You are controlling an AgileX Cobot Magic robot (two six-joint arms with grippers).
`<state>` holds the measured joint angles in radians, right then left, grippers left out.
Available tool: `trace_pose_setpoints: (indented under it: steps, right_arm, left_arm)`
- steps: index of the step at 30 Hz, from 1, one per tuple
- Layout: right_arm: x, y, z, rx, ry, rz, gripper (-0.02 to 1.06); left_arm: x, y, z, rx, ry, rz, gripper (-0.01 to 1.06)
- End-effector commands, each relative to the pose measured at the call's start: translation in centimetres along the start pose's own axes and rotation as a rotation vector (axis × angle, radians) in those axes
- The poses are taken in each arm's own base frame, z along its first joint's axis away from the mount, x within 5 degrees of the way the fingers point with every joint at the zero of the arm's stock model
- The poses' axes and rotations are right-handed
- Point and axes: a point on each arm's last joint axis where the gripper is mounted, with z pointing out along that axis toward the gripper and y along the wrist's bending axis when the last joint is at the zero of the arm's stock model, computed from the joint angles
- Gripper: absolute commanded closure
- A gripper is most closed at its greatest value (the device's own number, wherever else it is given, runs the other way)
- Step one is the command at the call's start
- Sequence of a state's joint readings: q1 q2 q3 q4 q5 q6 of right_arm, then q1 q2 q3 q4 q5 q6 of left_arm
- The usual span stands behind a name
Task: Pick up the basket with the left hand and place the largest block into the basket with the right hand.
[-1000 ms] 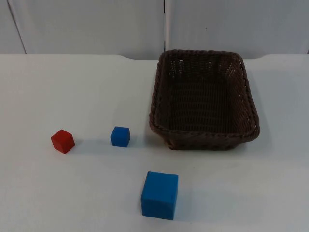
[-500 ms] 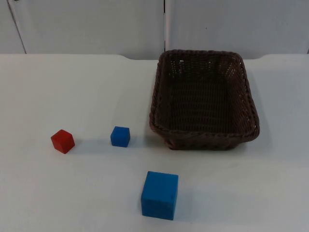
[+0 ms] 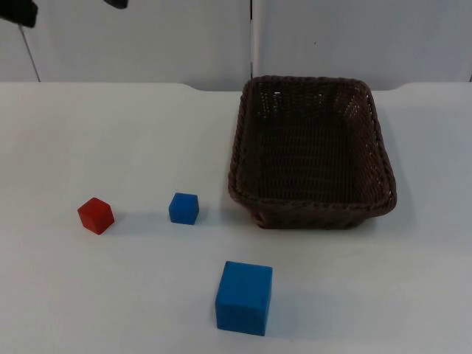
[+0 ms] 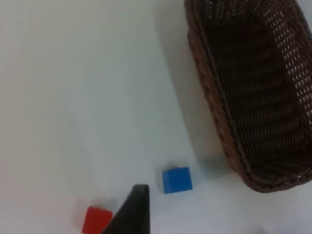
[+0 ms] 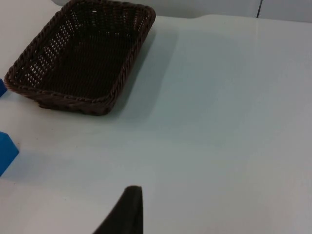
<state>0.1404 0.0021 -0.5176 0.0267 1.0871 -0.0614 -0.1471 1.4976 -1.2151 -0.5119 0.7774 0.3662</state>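
Note:
A dark brown wicker basket point(image 3: 310, 212) stands empty on the white table, right of centre. The largest block, a big blue cube point(image 3: 244, 297), lies near the front edge, below the basket's left corner. My left gripper point(image 4: 132, 214) hangs high over the table's left part, above the small blue cube point(image 4: 177, 179) and the red cube point(image 4: 96, 219), with the basket point(image 4: 204, 87) to its side. My right gripper point(image 5: 124, 212) waits above bare table to the right of the basket point(image 5: 73, 105); the big blue cube point(image 5: 6, 152) is far off to its side.
A small blue cube point(image 3: 184, 208) and a red cube point(image 3: 96, 215) lie left of the basket. Dark parts of the left arm point(image 3: 16, 11) show at the upper left corner. The grey partition wall point(image 3: 147, 44) closes the table's far side.
Dark parts of the left arm have come into the top view's upper left corner. The basket and the three cubes have not moved.

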Motion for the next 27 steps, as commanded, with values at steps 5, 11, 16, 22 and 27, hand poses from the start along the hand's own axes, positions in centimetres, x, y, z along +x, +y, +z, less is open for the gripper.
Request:
trace_pose_setpoints:
  steps: [5,11,16,22,27]
  right_arm:
    - [0.0,0.0,0.0,0.005,-0.009,-0.005,-0.01]
    - [0.0,0.0,0.0,0.005,-0.009,-0.005,-0.01]
    - [0.0,0.0,0.0,0.005,-0.009,-0.005,-0.01]
    - [0.0,0.0,0.0,0.005,-0.009,-0.005,-0.01]
    - [0.0,0.0,0.0,0.005,-0.009,-0.005,-0.01]
  left_arm:
    - [-1.8,-1.0,2.9,0.034,0.0,0.023,0.04]
    - [-3.9,-1.5,6.2,0.059,0.017,0.034,0.04]
    - [-4.9,-1.8,9.1,0.09,0.066,0.043,0.04]
    - [-5.3,-1.6,12.4,0.111,0.117,0.041,0.04]
    - [-5.6,-1.3,14.6,0.133,0.158,0.028,0.04]
